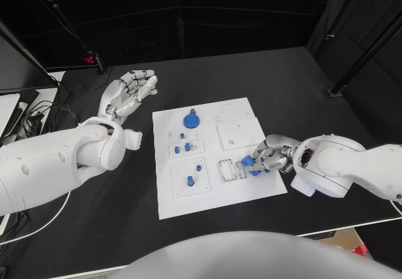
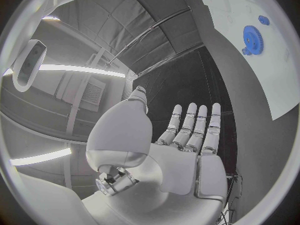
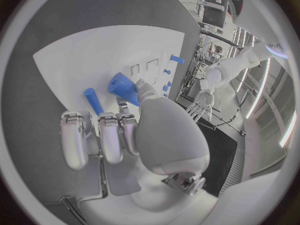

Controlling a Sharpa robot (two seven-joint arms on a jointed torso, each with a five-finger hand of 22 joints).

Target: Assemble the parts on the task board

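Right robot hand (image 1: pixel 266 156) pinches a small blue plastic part (image 3: pixel 123 87) over the white task board (image 1: pixel 243 197); left robot hand (image 1: pixel 127 93) spread wide; I fear a slip.

Overhead head view, 2 close wrist fisheyes, shared task board (image 1: pixel 210 157)

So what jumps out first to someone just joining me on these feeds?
The right hand at the task board's right edge, pinching a blue part over the board. Next, the big blue gear near the board's far end. The left hand hangs open off the board's far-left corner, holding nothing.
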